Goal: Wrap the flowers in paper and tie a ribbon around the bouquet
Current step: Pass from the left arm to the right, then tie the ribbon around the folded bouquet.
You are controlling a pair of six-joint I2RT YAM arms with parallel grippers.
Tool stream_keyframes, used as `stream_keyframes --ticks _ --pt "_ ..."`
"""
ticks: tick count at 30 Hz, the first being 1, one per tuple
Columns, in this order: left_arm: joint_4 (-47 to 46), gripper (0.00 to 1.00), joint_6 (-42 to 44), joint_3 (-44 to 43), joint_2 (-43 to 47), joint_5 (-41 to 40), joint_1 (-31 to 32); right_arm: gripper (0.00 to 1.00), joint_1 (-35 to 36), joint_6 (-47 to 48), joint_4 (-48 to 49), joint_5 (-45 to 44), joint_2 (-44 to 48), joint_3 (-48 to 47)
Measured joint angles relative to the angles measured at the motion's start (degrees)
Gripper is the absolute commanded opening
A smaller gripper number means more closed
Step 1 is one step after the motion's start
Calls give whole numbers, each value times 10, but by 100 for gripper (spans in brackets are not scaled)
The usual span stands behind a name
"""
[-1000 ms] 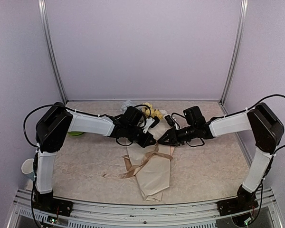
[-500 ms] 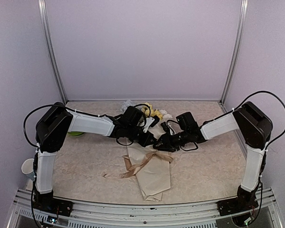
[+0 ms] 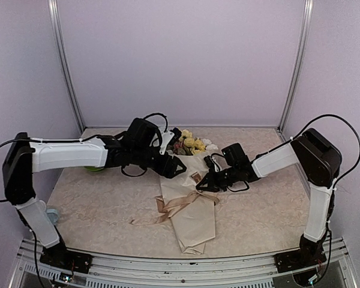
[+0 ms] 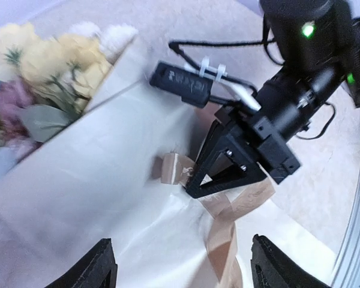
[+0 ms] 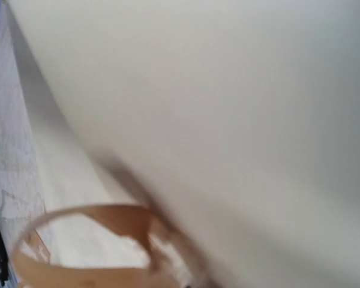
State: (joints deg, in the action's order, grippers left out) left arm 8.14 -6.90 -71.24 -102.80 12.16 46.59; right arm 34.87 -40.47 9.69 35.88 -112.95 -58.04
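Observation:
The bouquet lies on the table as a cone of beige paper point(image 3: 192, 222), its flowers point(image 3: 191, 144) pointing to the far side. In the left wrist view the yellow and pink flowers point(image 4: 54, 60) sit at upper left, above the paper point(image 4: 96, 168). A tan ribbon point(image 3: 179, 204) crosses the cone in a loose knot. My right gripper point(image 3: 201, 185) is shut on a loop of the ribbon point(image 4: 175, 171) on top of the cone. My left gripper point(image 3: 179, 168) hovers open just left of it, over the paper, holding nothing; its fingertips point(image 4: 102, 267) frame the ribbon tail point(image 4: 228, 234). The right wrist view is blurred: paper and a ribbon loop point(image 5: 90, 213).
A green object point(image 3: 95, 168) lies behind the left forearm at the table's left. A white cup point(image 3: 50, 212) stands near the left arm's base. One ribbon end point(image 3: 143, 221) trails left on the tabletop. Metal frame posts point(image 3: 66, 66) stand at the back corners.
My left gripper has opened, let go and drawn back to the left, its arm swinging out. The right gripper moved left onto the cone and shut on the ribbon loop.

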Motion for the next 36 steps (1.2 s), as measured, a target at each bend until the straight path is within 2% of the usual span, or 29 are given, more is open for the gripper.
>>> stream_keyframes --ticks 4,7,12,17,22,25,27,30,32,36 --pt "68 72 -47 39 121 -46 3 0 0 -2 3 0 0 3" --pt "113 73 -75 112 159 -66 25 0 0 -1 5 1 0 3" --pt "190 77 -87 209 133 -72 111 0 0 -1 6 3 -3 3" --pt "182 74 -85 209 101 -95 129 0 0 -1 7 3 -4 3" --pt "170 72 -72 174 44 -155 136 0 0 -1 7 3 -3 3" --pt "163 61 -62 163 30 -183 143 0 0 -1 7 4 -3 3" --pt "156 44 -55 159 26 -193 150 0 0 -1 7 3 -3 3" --pt "147 14 -49 159 23 -203 156 0 0 -1 7 4 -3 3" --pt "145 0 -47 159 23 -212 159 0 0 -1 7 4 -3 3" --pt "139 0 -45 167 26 -230 157 0 0 0 7 4 -3 3"
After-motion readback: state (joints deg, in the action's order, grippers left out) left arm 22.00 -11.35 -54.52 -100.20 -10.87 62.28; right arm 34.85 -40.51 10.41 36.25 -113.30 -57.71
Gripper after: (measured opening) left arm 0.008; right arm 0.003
